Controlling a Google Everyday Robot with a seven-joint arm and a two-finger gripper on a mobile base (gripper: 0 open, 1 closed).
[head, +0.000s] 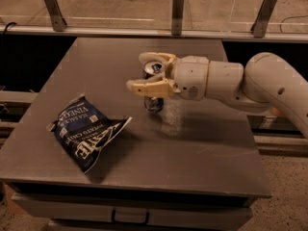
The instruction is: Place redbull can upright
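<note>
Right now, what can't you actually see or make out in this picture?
All in the camera view:
1. The cream hand, above mid-table, grips the slim blue and silver metal can and covers its middle, so the label is unreadable.
2. Whether the can's base touches the grey table is unclear.
3. The white arm is cut off by the right edge.
4. Folds in the crumpled dark blue chip bag hide part of its print.

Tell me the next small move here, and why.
Probably keep the end effector closed and move the can a little. It sits over the middle of the table, closed around the redbull can, which looks upright, silver top up, with its base at or very near the surface.
</note>
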